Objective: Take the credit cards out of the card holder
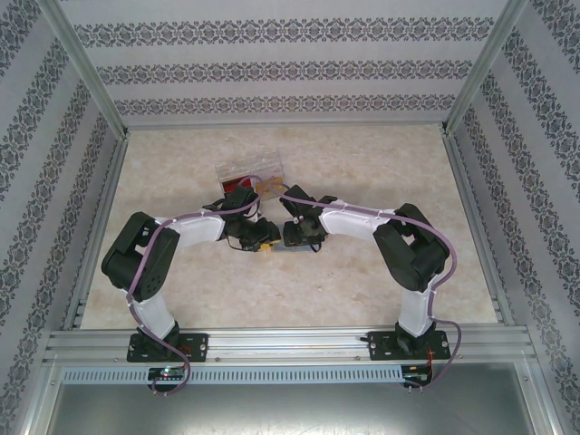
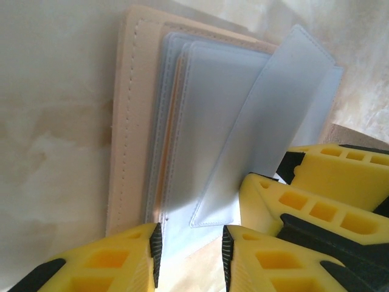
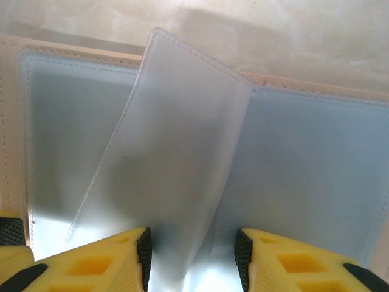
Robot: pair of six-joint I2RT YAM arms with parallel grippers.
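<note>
Yellow fingers [image 2: 115, 261] of the left hand [image 2: 191, 258] sit closest in its wrist view. They are a narrow gap apart with nothing pinched, poised over the near edge of the card holder [image 2: 130, 121]. Holder lies open and flat on the bench [image 1: 381, 172], mid-bench between the two arms, tan stitched cover underneath, frosted blue-grey sleeves stacked on top. One sleeve leaf [image 3: 176, 140] is lifted off the stack and tilts up. It runs between the pads of the right hand [image 3: 191, 258], which stands moderately wide, leaf close to one pad but not clamped as far as I can tell. Right hand comes in from the opposite side, its fingers just beside the left hand's in the left wrist view. Thin orange edge [image 2: 174, 128] shows between the lower sleeves, likely one of the credit cards tucked inside; frosting is too cloudy to read anything else in there. Progress: early. Holder is open with one page raised, nothing card-like is in either hand, and I judge the cards not yet out, so every extraction is left. Next need, I judge: find the loaded pocket, pin the cover, pinch the card edge, slide it out along the sleeve. Soft leaf may flop, or the whole holder may drag. Clear box [image 1: 249, 170] sits beyond the hands toward the far side, with patterned walls around the bench.
</note>
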